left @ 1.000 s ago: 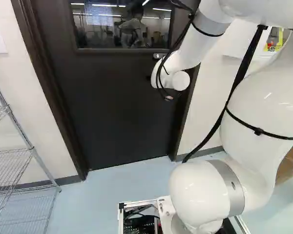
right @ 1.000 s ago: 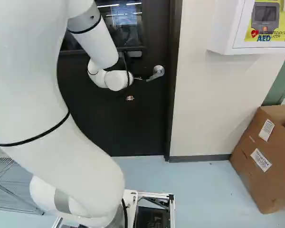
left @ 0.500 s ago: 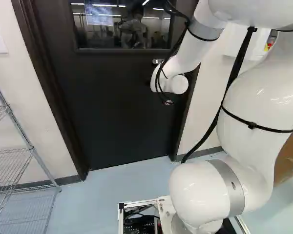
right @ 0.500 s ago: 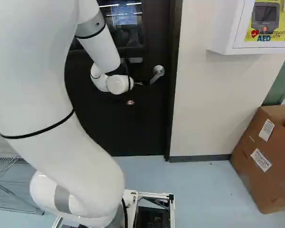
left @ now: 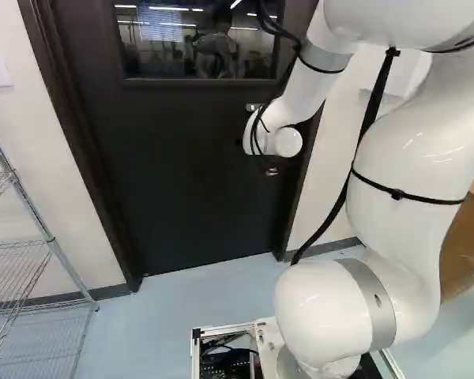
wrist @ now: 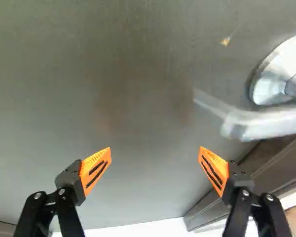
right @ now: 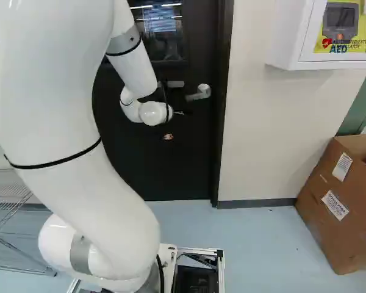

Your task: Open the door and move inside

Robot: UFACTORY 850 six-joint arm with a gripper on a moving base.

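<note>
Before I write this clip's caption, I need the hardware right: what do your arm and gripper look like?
My glossy white arm has rounded segments, grey bands around joints, thin black straps and black cables. My black gripper has two fingers with small silvery screws and bright orange wedge-shaped pads marked by dark slots.

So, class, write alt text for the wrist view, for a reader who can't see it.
An open gripper with orange pads faces a dark door. The door's silver lever handle sits ahead and off to one side, outside the gripper's grasp.
</note>
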